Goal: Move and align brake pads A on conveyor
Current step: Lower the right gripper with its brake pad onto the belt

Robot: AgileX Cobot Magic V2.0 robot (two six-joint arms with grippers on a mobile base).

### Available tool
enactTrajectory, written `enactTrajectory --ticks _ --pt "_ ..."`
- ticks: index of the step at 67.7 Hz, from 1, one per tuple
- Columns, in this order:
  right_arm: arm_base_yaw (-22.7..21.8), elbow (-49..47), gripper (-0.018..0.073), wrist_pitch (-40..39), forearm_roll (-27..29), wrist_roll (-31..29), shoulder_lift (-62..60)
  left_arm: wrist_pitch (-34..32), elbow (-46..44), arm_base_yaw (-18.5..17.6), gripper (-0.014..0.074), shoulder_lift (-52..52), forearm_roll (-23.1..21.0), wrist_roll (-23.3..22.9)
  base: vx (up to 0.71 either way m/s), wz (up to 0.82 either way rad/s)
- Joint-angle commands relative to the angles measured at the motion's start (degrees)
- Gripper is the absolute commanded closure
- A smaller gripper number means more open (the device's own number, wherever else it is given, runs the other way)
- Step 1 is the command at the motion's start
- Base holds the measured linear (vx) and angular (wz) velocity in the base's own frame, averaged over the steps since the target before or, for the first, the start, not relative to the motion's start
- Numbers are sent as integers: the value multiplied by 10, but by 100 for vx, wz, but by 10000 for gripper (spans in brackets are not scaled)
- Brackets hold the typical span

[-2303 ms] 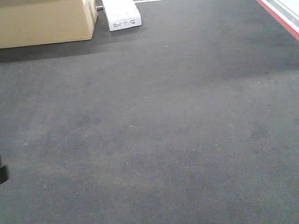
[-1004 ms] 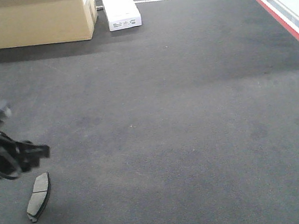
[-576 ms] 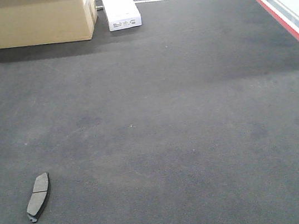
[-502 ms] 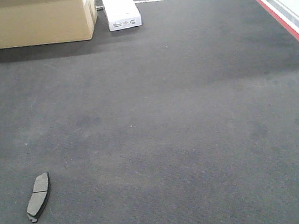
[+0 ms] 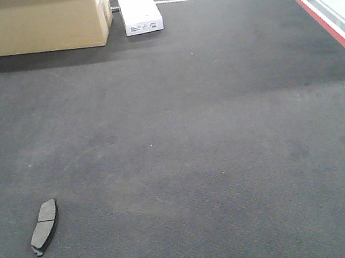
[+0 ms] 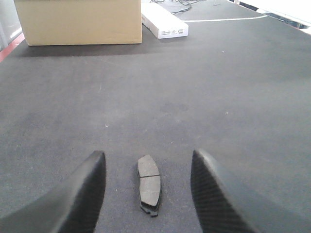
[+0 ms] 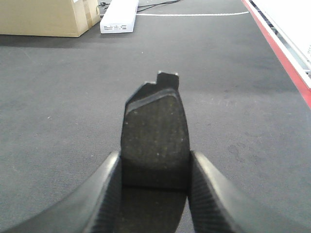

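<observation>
One brake pad [image 5: 44,226] now lies flat near the conveyor's [image 5: 214,148] left edge, toward its near end, where the belt was bare two seconds ago; the left fingers [image 6: 87,194] that set it there have drawn back out of the front view and stand released, wide apart either side of it, not touching; the right fingers [image 7: 104,194] are clenched on a second pad [image 7: 154,131] above the belt; so one is placed and the next looks ready to line up beside it; the white carton's [image 5: 136,4] label is too small to read; the cardboard box [image 5: 33,23] shows no legible print.
</observation>
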Motion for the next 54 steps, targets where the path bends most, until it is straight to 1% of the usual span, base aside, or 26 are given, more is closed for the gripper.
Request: enactTrajectory --ticks 1,13,46,54 --pt "0 -16 569 -53 -5 -2 5 -45 -9 -2 206 6 -2 2 0 0" --pt "0 -16 569 -53 -5 -2 5 -31 -9 -2 206 6 -2 2 0 0" --pt "0 -16 569 -60 -6 -2 5 -31 -9 -2 206 6 -2 2 0 0" --pt "0 -16 569 -43 -4 -2 7 -31 -9 -2 206 6 -2 2 0 0"
